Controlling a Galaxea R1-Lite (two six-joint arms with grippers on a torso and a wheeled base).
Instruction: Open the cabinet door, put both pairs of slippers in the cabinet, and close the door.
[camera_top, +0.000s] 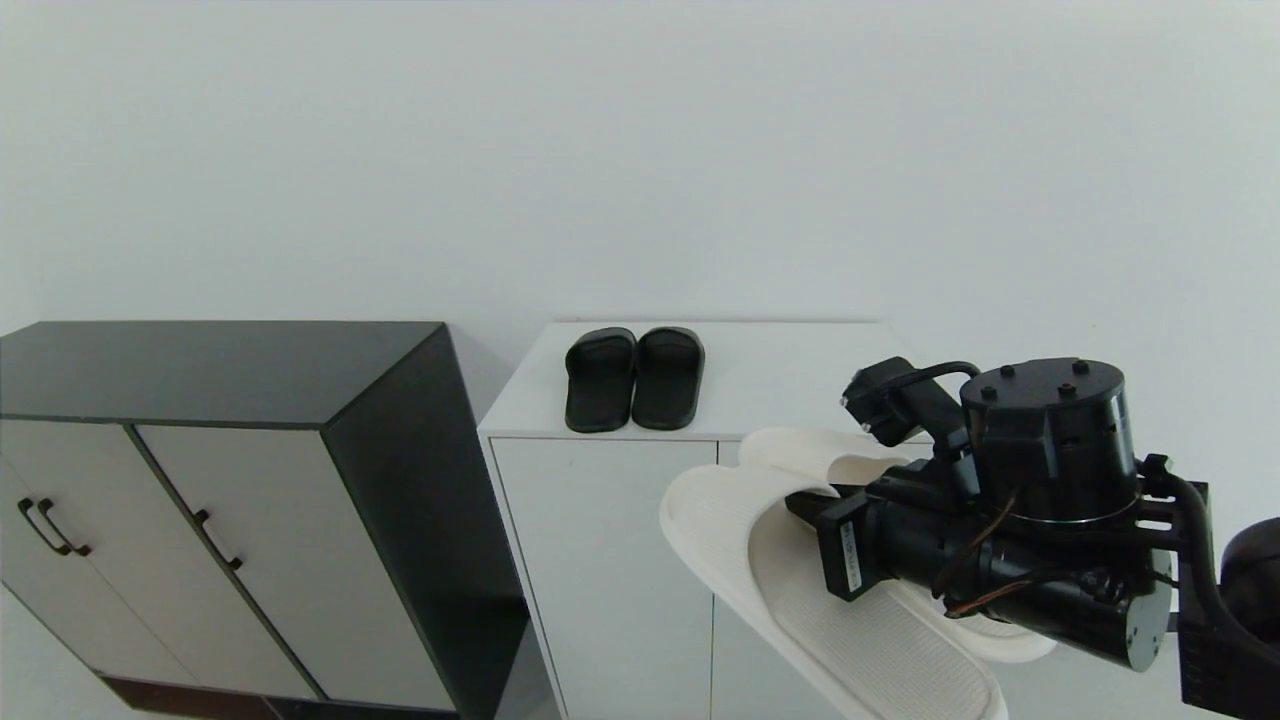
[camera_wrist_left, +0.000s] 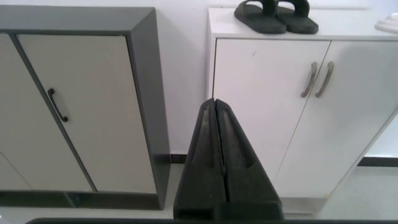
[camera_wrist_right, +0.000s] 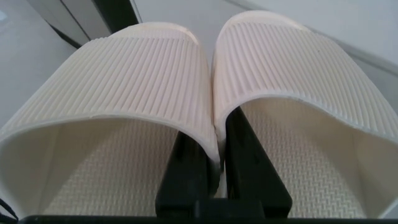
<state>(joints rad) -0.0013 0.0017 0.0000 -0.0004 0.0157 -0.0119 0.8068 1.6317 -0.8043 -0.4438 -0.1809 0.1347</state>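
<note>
A white two-door wooden cabinet (camera_top: 600, 560) stood against the pale wall with both doors shut, and its two curved metal handles (camera_wrist_left: 317, 79) met at the middle seam. On the cabinet's top, towards its left end, lay a pair of black rubber slide slippers (camera_top: 634, 378), side by side and touching, with their toes pointing at the wall.

In front of the cabinet's right door and below its top edge, the right end effector (camera_wrist_right: 217, 165) held a pair of cream ribbed foam slippers (camera_top: 800, 580). One finger sat inside each slipper, and together they pinched the two adjoining strap walls.

The left end effector (camera_wrist_left: 215, 109) hung in front of the cabinet's left side with its fingers pressed together on nothing.

Just left of the white cabinet stood a black-framed cabinet with beige doors (camera_top: 200, 370), also shut.
</note>
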